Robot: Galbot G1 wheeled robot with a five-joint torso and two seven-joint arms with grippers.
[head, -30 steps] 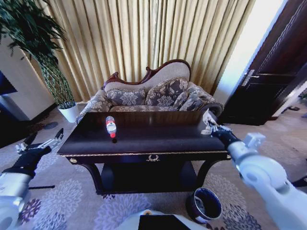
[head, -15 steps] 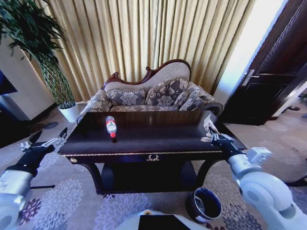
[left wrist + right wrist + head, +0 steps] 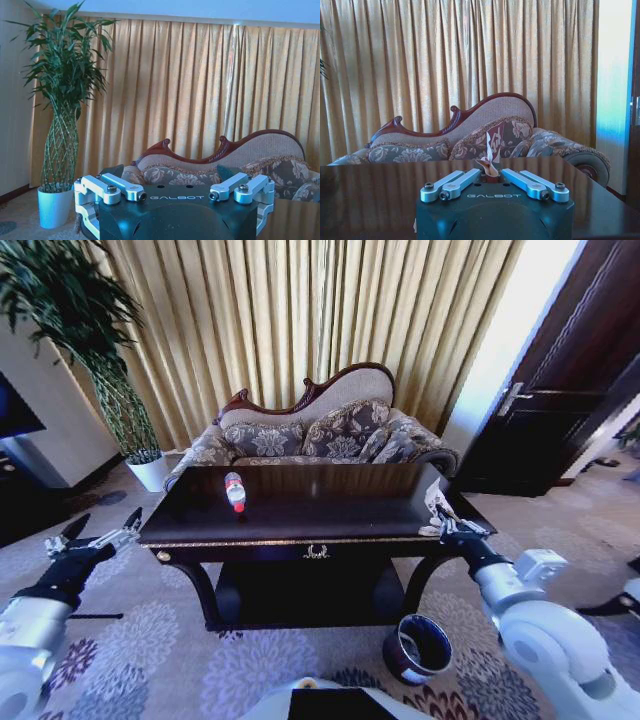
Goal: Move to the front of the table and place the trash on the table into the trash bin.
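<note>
**Right gripper on the wrapper at the table's right end**

The right gripper (image 3: 443, 523) sits at the right end of the table (image 3: 300, 525), its fingers (image 3: 451, 184) drawn in toward each other around the brown-and-white wrapper (image 3: 490, 159), which stands up between the tips. From the wrist view the fingers look closed onto it, and the wrapper is already off the tabletop.

Farther out, well toward the robot's left, the bottle (image 3: 235, 491) lies on its side on the table, red cap toward the front edge. The bin (image 3: 417, 648) stands on the carpet below and in front of the right gripper, near the table's right front leg, well lower than the tabletop.

The left gripper (image 3: 98, 538) hangs off the table's left end, fingers spread wide and holding nothing.

As a judgement: the step in hand is the pick of the first item, the wrapper. The next move calls for drawing the wrapper back past the front edge and lowering it over the bin's mouth before letting go. The wrapper is light and thin, so it may slip or drift on release.
</note>
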